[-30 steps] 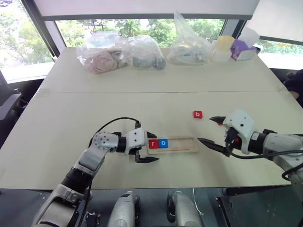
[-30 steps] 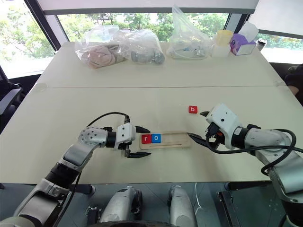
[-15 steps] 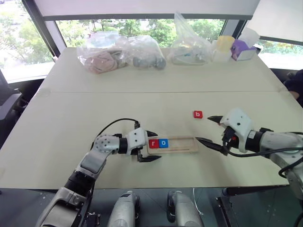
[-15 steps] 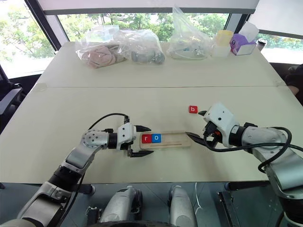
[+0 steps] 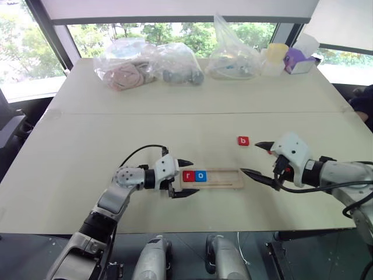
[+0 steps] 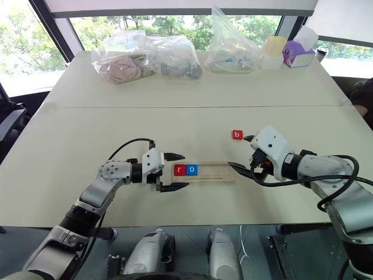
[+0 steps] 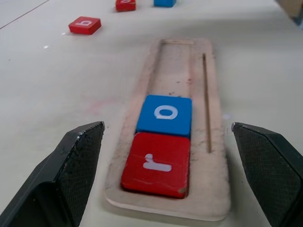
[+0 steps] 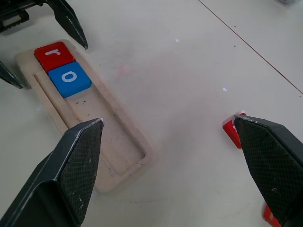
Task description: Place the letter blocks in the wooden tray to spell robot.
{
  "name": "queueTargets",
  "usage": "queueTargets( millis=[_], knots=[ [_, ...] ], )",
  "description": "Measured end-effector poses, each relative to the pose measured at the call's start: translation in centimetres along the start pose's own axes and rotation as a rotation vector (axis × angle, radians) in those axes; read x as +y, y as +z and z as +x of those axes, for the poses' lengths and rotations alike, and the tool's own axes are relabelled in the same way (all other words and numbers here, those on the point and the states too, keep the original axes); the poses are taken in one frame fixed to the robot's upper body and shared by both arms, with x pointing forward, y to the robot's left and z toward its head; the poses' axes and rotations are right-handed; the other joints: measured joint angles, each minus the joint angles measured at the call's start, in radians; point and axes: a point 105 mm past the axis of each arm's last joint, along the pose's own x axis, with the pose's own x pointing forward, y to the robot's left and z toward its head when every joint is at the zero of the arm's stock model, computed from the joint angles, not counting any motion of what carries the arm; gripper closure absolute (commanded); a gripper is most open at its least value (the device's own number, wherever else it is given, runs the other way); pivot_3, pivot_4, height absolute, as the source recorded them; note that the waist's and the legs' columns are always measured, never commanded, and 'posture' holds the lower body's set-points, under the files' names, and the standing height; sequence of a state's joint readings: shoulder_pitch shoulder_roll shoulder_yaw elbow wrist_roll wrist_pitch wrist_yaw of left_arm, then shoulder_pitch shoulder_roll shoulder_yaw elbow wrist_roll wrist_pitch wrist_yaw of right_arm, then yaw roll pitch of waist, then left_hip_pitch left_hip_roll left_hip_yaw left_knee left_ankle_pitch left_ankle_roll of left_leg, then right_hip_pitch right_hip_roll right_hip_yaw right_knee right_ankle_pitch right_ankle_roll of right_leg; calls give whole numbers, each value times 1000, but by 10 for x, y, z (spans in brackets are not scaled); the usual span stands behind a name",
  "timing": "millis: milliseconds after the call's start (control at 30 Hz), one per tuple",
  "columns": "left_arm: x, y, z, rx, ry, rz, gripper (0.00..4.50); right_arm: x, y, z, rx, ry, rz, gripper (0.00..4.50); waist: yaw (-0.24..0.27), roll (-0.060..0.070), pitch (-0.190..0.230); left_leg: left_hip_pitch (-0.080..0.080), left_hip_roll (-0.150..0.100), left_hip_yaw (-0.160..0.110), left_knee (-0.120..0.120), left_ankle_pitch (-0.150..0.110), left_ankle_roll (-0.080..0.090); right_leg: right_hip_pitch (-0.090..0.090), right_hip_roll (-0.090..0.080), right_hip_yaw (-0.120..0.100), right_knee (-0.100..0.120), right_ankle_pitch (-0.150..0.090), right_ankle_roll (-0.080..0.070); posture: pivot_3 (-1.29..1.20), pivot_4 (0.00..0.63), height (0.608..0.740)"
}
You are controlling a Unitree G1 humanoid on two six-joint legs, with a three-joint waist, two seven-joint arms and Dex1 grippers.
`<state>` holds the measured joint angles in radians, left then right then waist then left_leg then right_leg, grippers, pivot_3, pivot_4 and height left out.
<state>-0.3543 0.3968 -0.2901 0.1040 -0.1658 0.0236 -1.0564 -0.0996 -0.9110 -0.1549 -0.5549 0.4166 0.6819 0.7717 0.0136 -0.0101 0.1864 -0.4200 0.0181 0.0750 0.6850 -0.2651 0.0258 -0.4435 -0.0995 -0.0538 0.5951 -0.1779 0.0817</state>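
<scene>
Lower centre of the head views: left gripper (image 5: 184,177) is standing wide open and empty, its fingers straddling the left end of the wooden tray (image 5: 224,179), which is carrying the red r block (image 5: 187,176) and blue o block (image 5: 200,175). Right gripper (image 5: 259,158), equally wide and empty, is hovering off the tray's right end. The left wrist view is adding two further tiles beyond the red b block (image 5: 243,140), which is lying on open tabletop (image 5: 175,125).

Left gripper (image 5: 183,178) fingers spread wide; right gripper (image 5: 258,158) likewise.
</scene>
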Motion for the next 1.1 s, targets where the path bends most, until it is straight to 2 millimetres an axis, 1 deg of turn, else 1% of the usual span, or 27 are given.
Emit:
queueTargets(
  millis=[100,200,300,400,467,567,633,800,900,1100],
  knots=[
    [-3,3,-2,-8,-16,-16,26,4,-2,3,0,16,10,0,0,0,0,0,0,0,0,0,0,0,0,0,0,0,0,0,150,740],
    [-5,11,-5,-24,-27,-14,26,4,-3,10,-20,15,44,0,-1,0,0,0,0,0,0,0,0,0,0,0,0,0,0,0,150,740],
    [-3,23,-13,-42,-21,-5,26,-7,-5,20,-35,-41,83,0,-4,0,0,0,1,0,0,0,0,0,0,0,0,0,0,0,150,740],
    [2,41,-28,-57,2,22,26,-29,-13,31,-6,-158,134,0,-3,0,1,0,1,0,0,0,0,-1,1,0,0,0,0,0,150,740],
    [5,52,-40,-57,17,34,26,-37,-19,38,8,-218,180,0,-3,0,1,-1,1,0,-1,0,0,-2,1,0,0,0,0,0,150,740],
    [9,70,-63,-45,41,26,26,-38,-26,52,29,-273,272,0,-4,0,1,-3,2,0,-2,0,0,-4,2,0,1,0,0,0,150,740],
    [10,80,-73,-46,56,8,26,-36,-28,60,45,-292,330,0,-4,0,1,-4,1,0,-1,0,0,-4,2,0,1,0,0,0,150,740],
    [13,98,-92,-85,92,-86,26,-37,-25,81,66,-378,484,0,-4,0,1,-4,1,0,-1,0,0,-4,2,0,1,0,0,0,150,740],
    [15,112,-99,-88,99,-75,26,-40,-31,88,111,-442,540,0,-2,0,1,-4,0,0,-1,0,0,-4,2,0,1,0,0,0,150,740],
    [4,116,-100,-30,46,-55,26,-45,-43,89,174,-540,574,0,-10,1,1,-4,-2,1,-1,0,0,-4,2,0,0,0,0,0,150,740]
  ],
)
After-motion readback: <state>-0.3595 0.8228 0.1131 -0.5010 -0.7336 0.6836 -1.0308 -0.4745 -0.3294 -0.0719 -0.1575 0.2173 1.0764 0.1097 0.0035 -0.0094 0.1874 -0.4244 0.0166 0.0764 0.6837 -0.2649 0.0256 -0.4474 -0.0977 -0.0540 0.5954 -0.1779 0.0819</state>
